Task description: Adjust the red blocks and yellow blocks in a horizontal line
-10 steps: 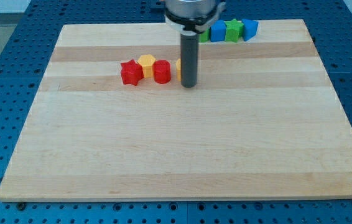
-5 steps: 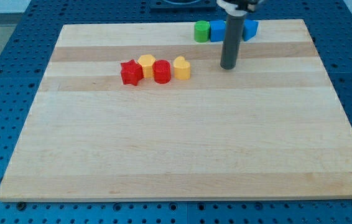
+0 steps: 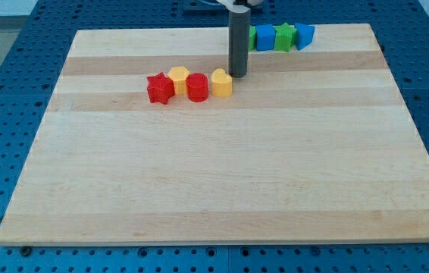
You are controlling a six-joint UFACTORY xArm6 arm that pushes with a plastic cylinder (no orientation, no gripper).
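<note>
The rod has no claw to open or close — my tip rests at one o'clock of the yellow heart block, likely to nudge it. Red star, yellow hexagon block and red cylinder sit at its nine o'clock — a nearly level row.

1 camera looks down at a slant from the view's bottom; whole board fills frame.

We swung my tip back toward the view's left; it now sits just above-right of the yellow heart-shaped block, hiding the green block
</note>
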